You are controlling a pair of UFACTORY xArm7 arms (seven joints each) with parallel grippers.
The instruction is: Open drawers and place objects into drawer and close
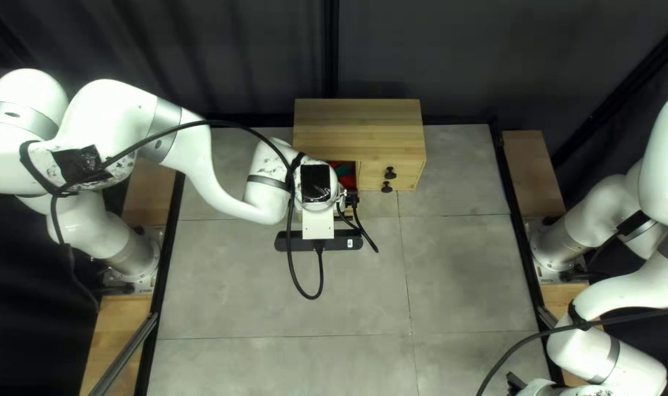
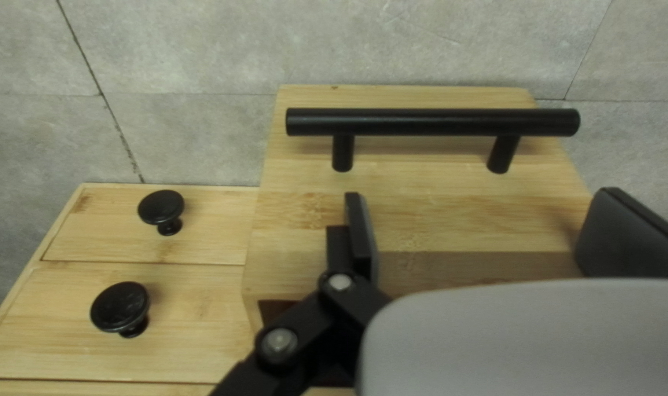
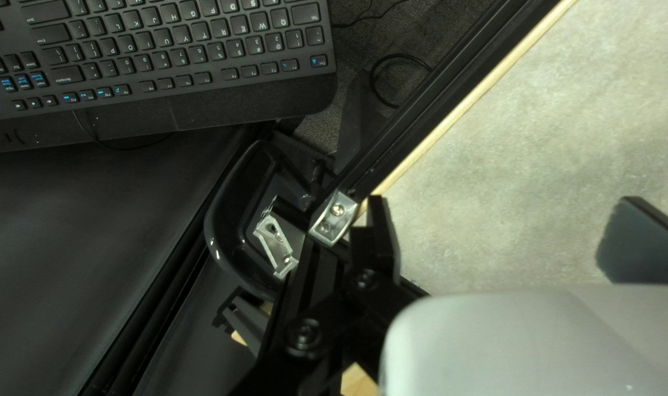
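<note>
Both the left gripper and right gripper stand open, and closing the big drawer, jutting from the cabinet at the far edge of the tabletop, likely wants a level push centred on its handle.

The left arm and right arm are glossy white with rounded joints and grey bands; black tape and a black cable cross the left one.
</note>
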